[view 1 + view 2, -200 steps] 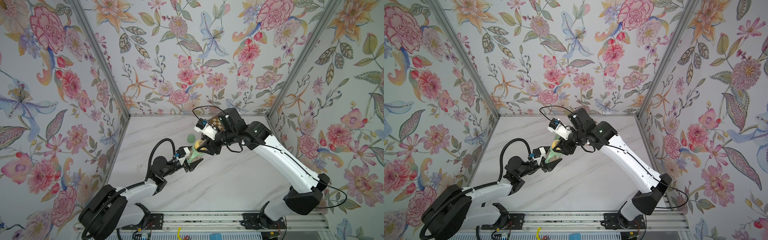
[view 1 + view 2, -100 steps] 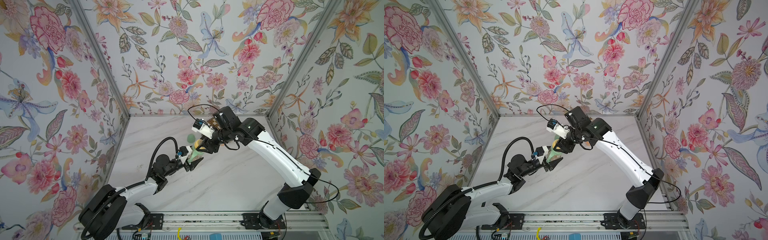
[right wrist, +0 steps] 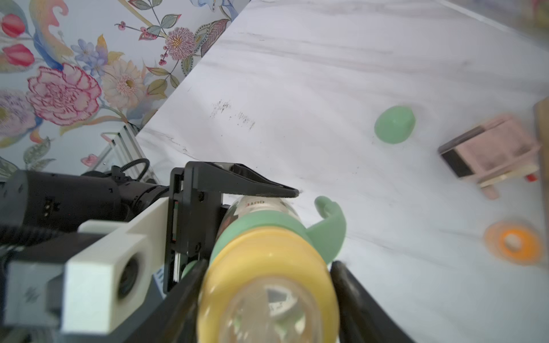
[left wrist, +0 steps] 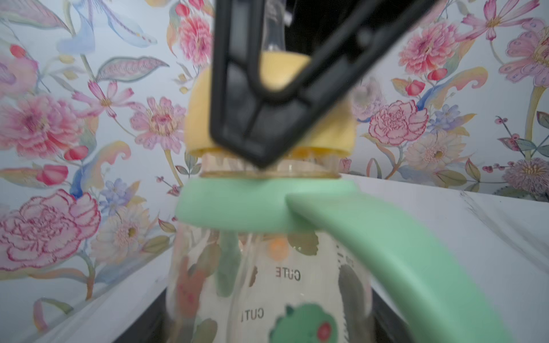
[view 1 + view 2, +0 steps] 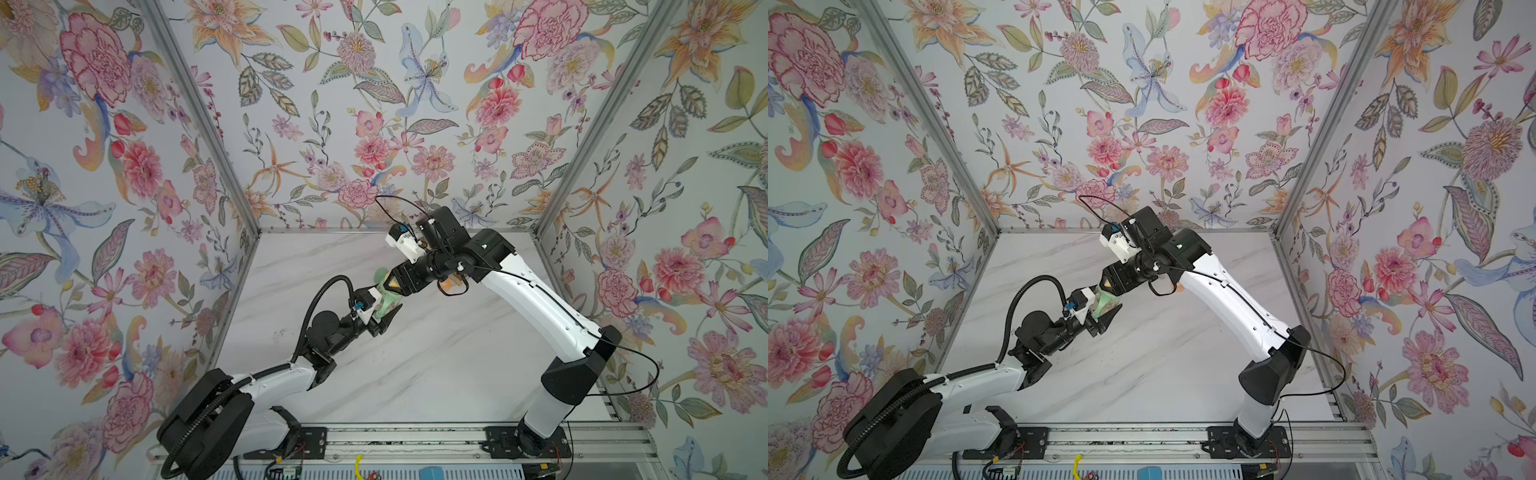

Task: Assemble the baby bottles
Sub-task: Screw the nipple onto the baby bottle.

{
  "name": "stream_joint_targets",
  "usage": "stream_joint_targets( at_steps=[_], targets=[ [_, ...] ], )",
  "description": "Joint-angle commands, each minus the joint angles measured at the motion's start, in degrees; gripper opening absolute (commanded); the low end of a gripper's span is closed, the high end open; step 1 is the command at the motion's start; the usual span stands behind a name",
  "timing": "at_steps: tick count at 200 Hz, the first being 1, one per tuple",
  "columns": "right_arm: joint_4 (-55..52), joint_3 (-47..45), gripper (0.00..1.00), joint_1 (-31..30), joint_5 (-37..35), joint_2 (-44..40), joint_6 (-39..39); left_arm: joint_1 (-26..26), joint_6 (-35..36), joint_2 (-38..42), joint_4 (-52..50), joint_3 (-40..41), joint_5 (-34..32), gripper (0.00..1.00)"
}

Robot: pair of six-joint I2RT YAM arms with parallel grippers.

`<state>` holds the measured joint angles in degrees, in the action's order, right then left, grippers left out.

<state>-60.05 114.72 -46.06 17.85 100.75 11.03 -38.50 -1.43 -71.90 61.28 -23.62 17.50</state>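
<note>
Swinging inward this last second, your right arm keeps the right tool point(image 3: 269, 264) straddling the yellow nipple ring point(image 3: 261, 252) atop the bottle point(image 4: 267, 282), grip impossible to tell, while your left tool point(image 5: 382, 313) stays clamped on that bottle above the bench point(image 5: 436, 353), so more twisting looks due before the mint cap point(image 3: 394, 124).

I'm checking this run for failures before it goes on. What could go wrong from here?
Bare thread shows between the yellow nipple ring and the mint-green collar; if the right claw lets go now, the ring may sit loose or crooked. The left claw pinches the baby bottle only by its smooth clear body, so a twist might spin it.
</note>
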Motion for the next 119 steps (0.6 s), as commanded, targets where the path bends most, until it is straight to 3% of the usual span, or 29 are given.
stream_joint_targets(
  at_steps=[1,31,69,100,119],
  targets=[
    [-2.23,-2.37,0.83,-1.5,-0.15,0.95,14.27,-1.31,2.9,1.23,19.54,-1.87,0.42,0.0],
    [1.75,-3.31,1.0,-1.33,-0.6,-5.99,19.3,-1.0,0.35,-0.77,25.53,1.95,1.38,0.0],
    [7.41,-9.21,0.99,-0.4,2.56,-16.46,21.23,-0.48,-2.4,-2.09,28.84,4.3,3.39,0.0],
    [7.54,-13.39,0.99,8.27,9.15,-23.34,14.94,0.97,-4.23,-1.79,29.8,6.43,8.36,0.0],
    [7.49,-14.96,0.99,16.63,18.54,-24.5,2.14,1.28,-4.58,-1.32,31.23,8.28,12.31,0.0]
  ],
)
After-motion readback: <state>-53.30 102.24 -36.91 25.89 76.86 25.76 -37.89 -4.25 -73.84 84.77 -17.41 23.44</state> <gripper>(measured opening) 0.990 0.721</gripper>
